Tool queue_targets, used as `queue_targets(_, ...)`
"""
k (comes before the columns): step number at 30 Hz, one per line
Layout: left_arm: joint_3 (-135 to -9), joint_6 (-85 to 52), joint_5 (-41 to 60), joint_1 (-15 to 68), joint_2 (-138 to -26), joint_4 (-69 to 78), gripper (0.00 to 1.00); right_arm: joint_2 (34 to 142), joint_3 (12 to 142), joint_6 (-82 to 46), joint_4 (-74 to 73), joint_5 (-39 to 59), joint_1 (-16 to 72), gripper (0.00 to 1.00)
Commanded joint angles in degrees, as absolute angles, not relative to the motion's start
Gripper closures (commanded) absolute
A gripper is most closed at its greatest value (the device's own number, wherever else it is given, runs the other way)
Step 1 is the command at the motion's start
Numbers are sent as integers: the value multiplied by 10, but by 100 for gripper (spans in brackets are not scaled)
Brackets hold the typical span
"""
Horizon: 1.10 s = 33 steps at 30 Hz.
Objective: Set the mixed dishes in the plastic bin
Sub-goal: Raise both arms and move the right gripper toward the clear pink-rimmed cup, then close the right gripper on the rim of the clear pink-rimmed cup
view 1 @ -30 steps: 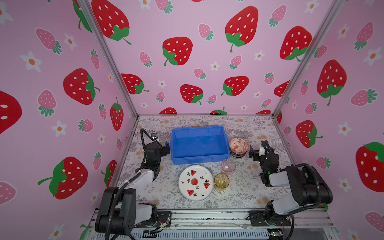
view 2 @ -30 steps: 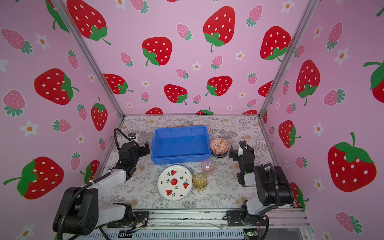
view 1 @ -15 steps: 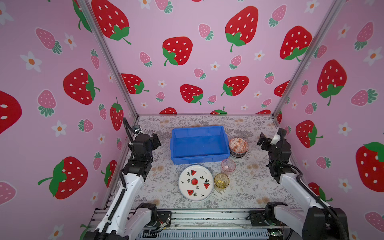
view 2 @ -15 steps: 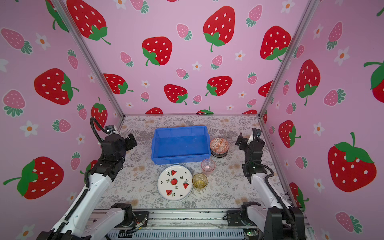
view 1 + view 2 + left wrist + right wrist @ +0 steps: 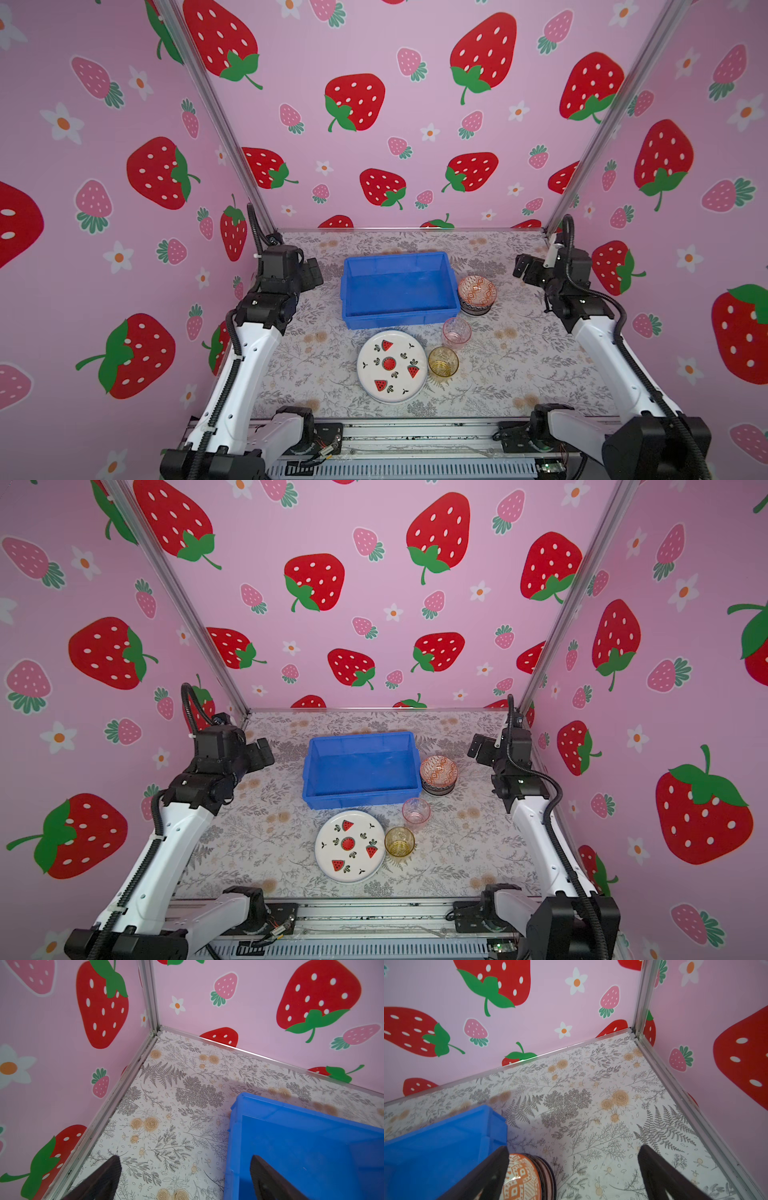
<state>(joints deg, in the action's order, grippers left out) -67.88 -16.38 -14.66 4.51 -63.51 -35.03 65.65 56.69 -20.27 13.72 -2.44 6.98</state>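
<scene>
I have both arms raised at the sides of the floral table. Neither claw carries anything. The left gripper hangs just left of the blue bin, near its far left corner. In the left wrist view, the left gripper has its jaws spread wide: one finger is over the table and the other over the bin's inner floor. The right gripper sits high by the right wall, well apart from the dishes. In its wrist view the jaws are just as wide with table and the edge of the orange-red bowl stack showing between them. All the dishes I can see lie on the table outside the bin. The orange-red bowl is nested on a darker bowl just beside the bin's right wall; whether the stack touches the wall I cannot tell. The watermelon plate lies flat just in front of the bin's near wall. The amber tumbler stands upright against the plate's right edge. The pink tumbler stands upright between the amber tumbler and the bin's near right corner.
</scene>
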Motion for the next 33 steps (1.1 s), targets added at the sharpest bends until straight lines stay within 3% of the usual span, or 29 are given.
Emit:
queue_targets(1,-711,-175,-66,48,-653,-398,1,660,594,-170,264,21,92,1)
queue_targets(4,-727,-177,-34,65,-677,-391,1,668,608,-162,313,41,114,1)
queue_targets(11,-820,-133,-58,143,-762,-394,1,705,637,-171,440,31,210,12)
queue_targets(19,-794,-126,12,160,-786,-319,1,692,603,-233,457,46,292,21)
queue_targets(33,-747,-134,37,176,-782,-303,1,721,533,-303,419,39,367,38)
